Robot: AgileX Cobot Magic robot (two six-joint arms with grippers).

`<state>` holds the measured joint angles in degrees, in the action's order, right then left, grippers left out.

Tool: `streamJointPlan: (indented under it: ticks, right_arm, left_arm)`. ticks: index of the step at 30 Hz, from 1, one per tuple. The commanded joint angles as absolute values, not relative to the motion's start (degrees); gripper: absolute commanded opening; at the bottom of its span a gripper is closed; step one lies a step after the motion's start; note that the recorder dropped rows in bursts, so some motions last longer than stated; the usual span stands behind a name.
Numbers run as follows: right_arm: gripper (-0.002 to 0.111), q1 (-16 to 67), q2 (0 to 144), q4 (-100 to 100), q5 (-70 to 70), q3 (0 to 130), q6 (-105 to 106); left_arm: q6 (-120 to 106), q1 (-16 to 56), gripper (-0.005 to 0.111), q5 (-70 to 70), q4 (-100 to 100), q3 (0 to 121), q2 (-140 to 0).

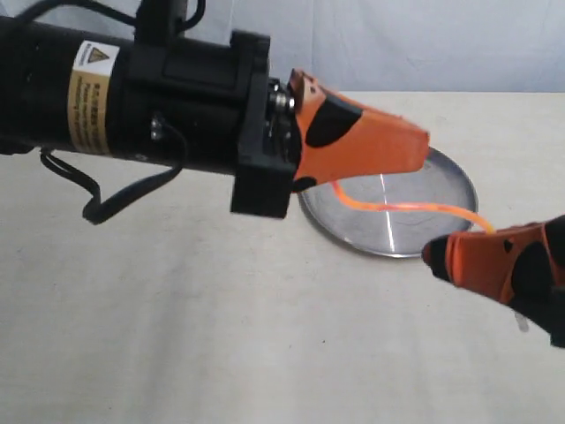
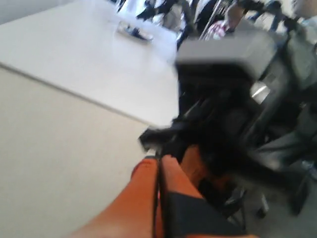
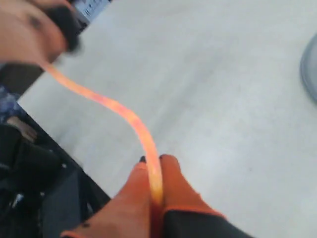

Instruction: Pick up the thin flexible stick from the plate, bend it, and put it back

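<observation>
The thin orange-red stick (image 1: 415,209) hangs in a wavy curve above the silver plate (image 1: 446,181). One end disappears under the fingers of my left gripper (image 1: 415,148), which hovers over the plate's left part. The other end sits between the fingers of my right gripper (image 1: 433,253), just past the plate's near right rim. In the right wrist view the stick (image 3: 124,114) bends away from the shut right gripper (image 3: 152,161) toward the blurred left gripper (image 3: 29,25). The left wrist view shows the left gripper (image 2: 158,159) pressed shut, with only a red sliver between its fingers.
The plate rests on a pale cloth-covered table (image 1: 221,309). A loose black cable (image 1: 106,199) dangles under the left arm. An edge of the plate (image 3: 312,69) shows in the right wrist view. The table's edge (image 3: 64,144) lies close to the right gripper.
</observation>
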<state>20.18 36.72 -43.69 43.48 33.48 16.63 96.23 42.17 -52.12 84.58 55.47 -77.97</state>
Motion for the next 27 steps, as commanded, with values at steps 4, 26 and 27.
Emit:
streamJointPlan:
  ticks: [4,26,27]
  right_arm:
    - [-0.001,20.1,40.7,-52.7,52.1,33.9,24.2]
    - [-0.001,20.1,40.2,-41.5,48.0,33.9,14.8]
    - [-0.001,20.1,40.8,-41.4,49.7,33.9,14.8]
  left_arm:
    - [80.6,42.4,0.0,-54.8,65.7,55.3,-78.0]
    - [89.0,42.4,0.0,-50.2,70.1,54.4,-76.8]
    - [86.5,42.4,0.0,-51.1,66.7,54.4,-76.8]
